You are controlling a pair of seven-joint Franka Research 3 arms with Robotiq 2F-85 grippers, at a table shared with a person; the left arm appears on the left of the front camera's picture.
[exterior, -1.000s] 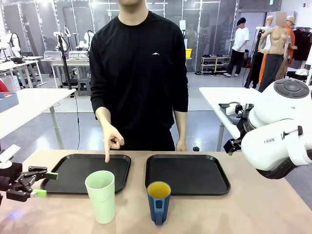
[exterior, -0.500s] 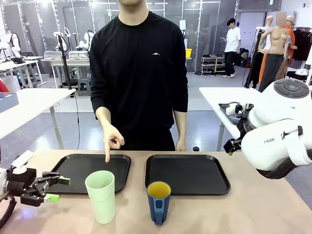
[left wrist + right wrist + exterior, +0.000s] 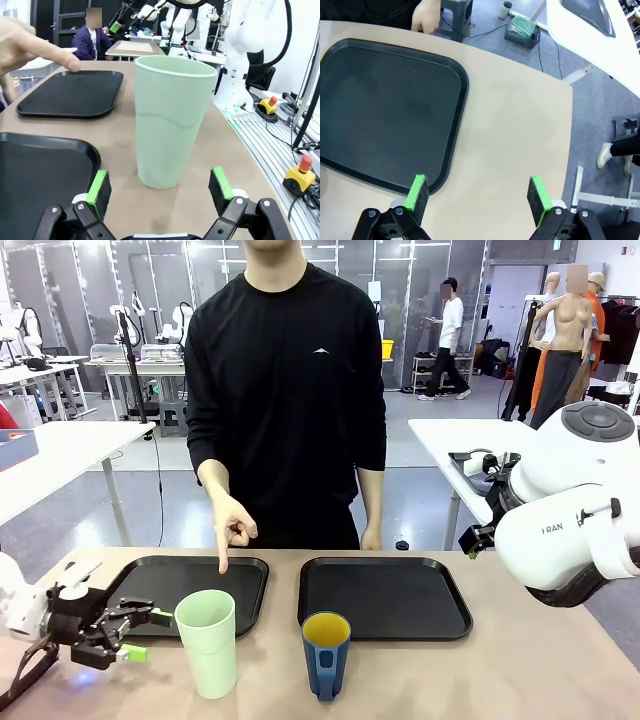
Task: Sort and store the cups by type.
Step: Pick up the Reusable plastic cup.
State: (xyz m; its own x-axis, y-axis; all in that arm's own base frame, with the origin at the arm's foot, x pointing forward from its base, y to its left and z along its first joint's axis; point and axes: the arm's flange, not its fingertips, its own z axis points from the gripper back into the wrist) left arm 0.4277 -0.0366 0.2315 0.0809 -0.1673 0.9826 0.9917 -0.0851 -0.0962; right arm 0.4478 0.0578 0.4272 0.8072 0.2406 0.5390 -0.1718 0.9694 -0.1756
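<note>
- The pale green tumbler (image 3: pixel 206 642) is standing upright on the bare table (image 3: pixel 520 660), low and left of centre in the front view, just in front of the left tray (image 3: pixel 250 590).
- The dark blue mug (image 3: pixel 326 654) with the yellow inside is standing upright at bottom centre of the frame, its handle facing the camera. It is in front of the right tray (image 3: pixel 385 598) and clear of the tumbler.
- Neither cup is sitting on a tray; both trays are lying flat, side by side, with black insides showing.
- The left gripper (image 3: pixel 148 635) is reaching in from the lower left, just beside the tumbler, with its fingers spread and grasping nothing.
- In the left wrist view the tumbler (image 3: pixel 172 120) is rising at centre frame, and the left gripper (image 3: pixel 159 184) is showing its green pads (image 3: pixel 98 186) wide on either side, apart from the tumbler's wall.
- The right gripper (image 3: pixel 478 193) is standing released, its pads wide apart and nothing between them. It is hanging above the bare table at the corner of a tray (image 3: pixel 385 110).
- The right arm (image 3: pixel 570 510) is sitting at the right edge of the front view, well apart from both cups.
- The person's hand (image 3: pixel 232 528) is pointing one finger down over the left tray's far rim; whether it is touching cannot be told.
</note>
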